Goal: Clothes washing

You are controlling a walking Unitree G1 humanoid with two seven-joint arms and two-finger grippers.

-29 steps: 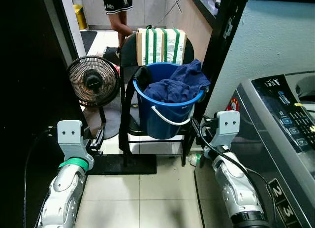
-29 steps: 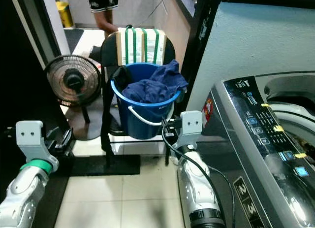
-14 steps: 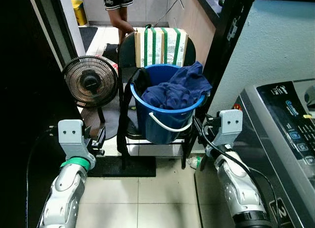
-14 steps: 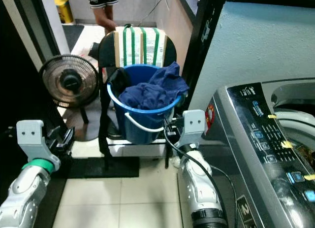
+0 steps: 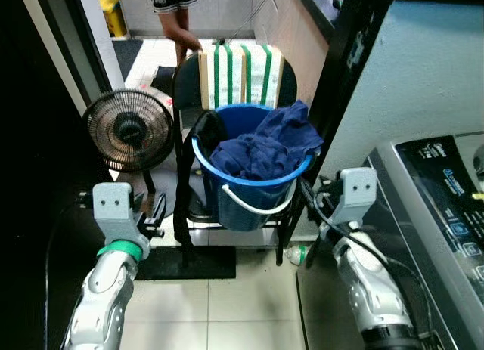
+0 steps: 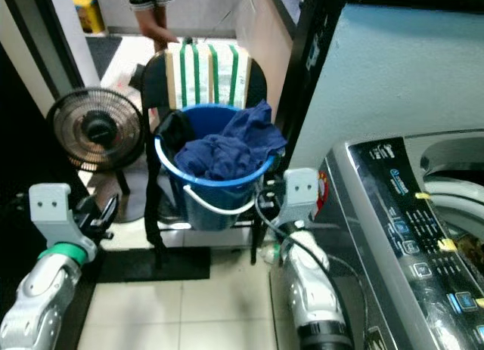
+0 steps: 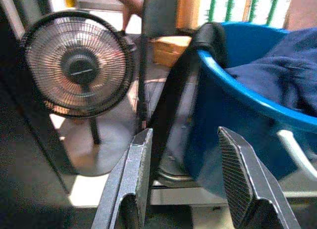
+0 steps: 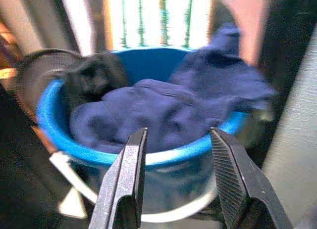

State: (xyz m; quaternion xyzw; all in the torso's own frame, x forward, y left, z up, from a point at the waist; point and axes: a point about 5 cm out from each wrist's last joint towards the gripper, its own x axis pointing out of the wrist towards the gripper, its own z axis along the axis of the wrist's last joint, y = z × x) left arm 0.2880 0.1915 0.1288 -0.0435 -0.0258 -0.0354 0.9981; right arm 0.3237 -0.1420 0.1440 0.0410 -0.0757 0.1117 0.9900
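Obs: over the last sec your head view moved forward; washer (image 5: 446, 206) now sits further to the right edge, blue bucket (image 5: 253, 187) more centred, so you're squaring up to the load, pick not yet begun; bucket sits on a chair (image 5: 227, 70), navy clothes (image 5: 265, 146) heaped in it, spilling over the rim; fan (image 5: 130, 131) to its left; right gripper (image 8: 176, 189) fingers spread, empty, clothes straight ahead, well apart; left gripper (image 7: 185, 189) also spread, empty, bucket wall ahead, no contact.
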